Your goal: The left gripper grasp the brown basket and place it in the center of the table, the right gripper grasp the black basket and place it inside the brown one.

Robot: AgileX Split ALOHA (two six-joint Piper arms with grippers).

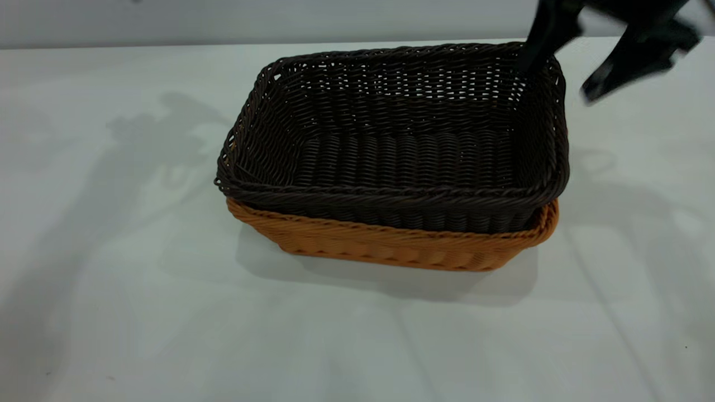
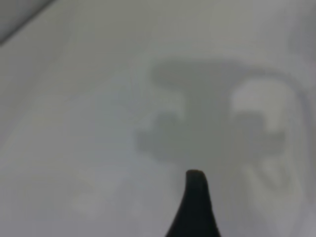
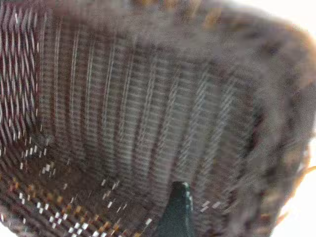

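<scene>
Nesting looks done: the black basket (image 1: 391, 139) sits inside the brown basket (image 1: 391, 245), its rim clearly higher, both mid-worktop (image 1: 111, 312). The right hand (image 1: 564, 61) hangs at the black basket's far right corner, fingers spread wide, one just inside the rim and the other outside, clear of it, gripping nothing. Both baskets lie below and to the inner side of that hand, long axis running away from it across the worktop. What remains, I judge, is lifting clear without snagging the weave. The left hand (image 2: 195, 207) sees only bare worktop; its opening cannot be told.
</scene>
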